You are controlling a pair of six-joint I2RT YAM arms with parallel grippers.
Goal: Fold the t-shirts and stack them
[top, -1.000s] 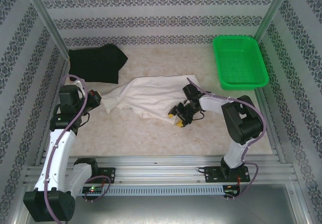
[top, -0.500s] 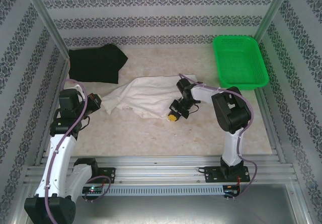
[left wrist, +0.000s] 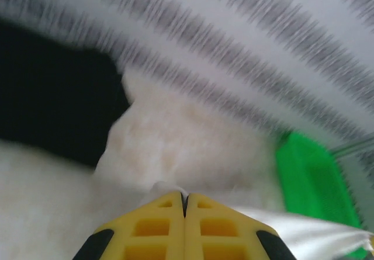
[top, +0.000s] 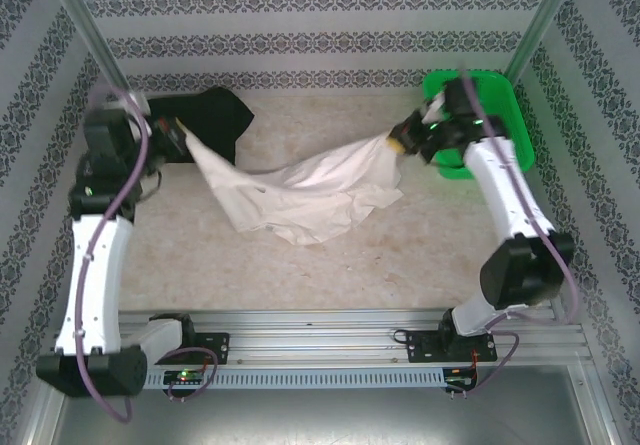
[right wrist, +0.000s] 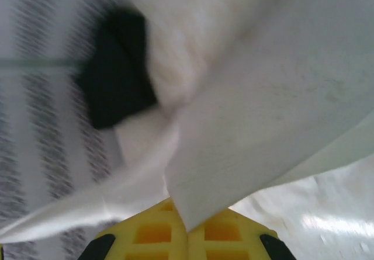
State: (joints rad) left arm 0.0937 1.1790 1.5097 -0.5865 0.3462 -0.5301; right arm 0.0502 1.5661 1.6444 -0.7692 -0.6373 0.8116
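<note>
The cream t-shirt (top: 300, 190), crumpled on the bench (top: 300, 275) a second ago, has been raised and stretched between both arms, so spreading for the fold is judged begun. The left end effector (top: 176, 131) and the right end effector (top: 402, 144) are clamped on its opposite edges. The black t-shirt (top: 215, 115) lies far left.

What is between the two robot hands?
The cream t-shirt spans that stretch. The left gripper pinches one end and the right gripper the other, and its middle sags onto the table. The top view shows it.
</note>
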